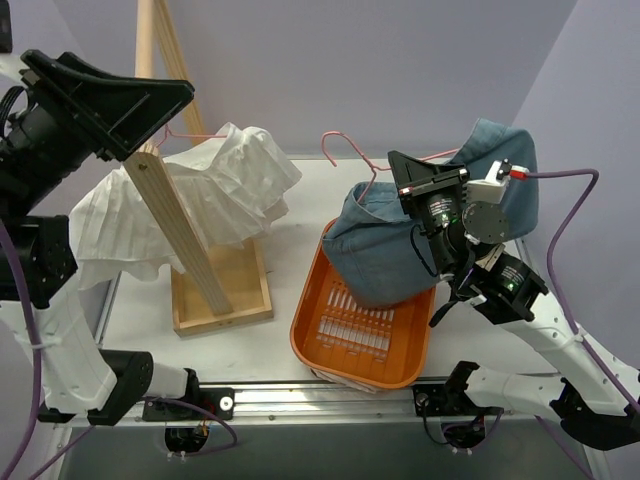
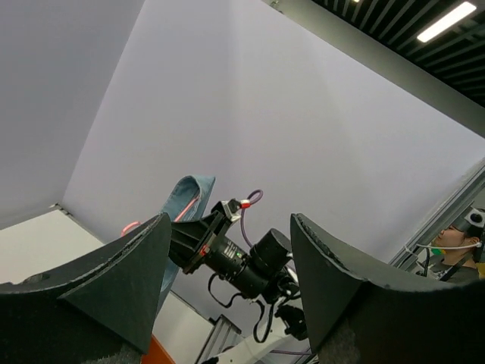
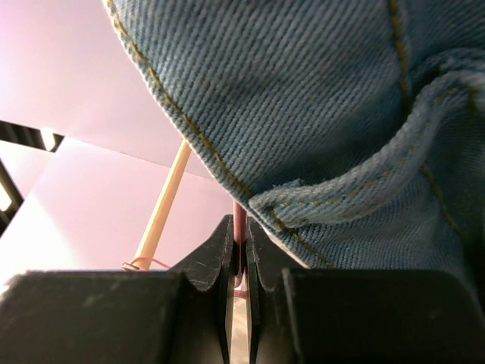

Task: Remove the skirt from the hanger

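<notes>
Against denim skirt (image 3: 303, 98), right claw (image 3: 239, 233) clamped on pink hanger (image 3: 239, 212); left claw (image 2: 229, 227) apart.

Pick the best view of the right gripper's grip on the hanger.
Right wrist: right gripper shut on the pink hanger wire below the skirt. Top shows the hook, grip hidden. Left wrist shows only a distant sliver.

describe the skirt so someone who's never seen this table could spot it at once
Find the orange basket near the front of the table, right of centre. Over its far end hangs the skirt, on a pink hanger pinched by the right end effector. It is blue denim with tan stitching, unlike the white garment on the wooden rack to the left.
</notes>
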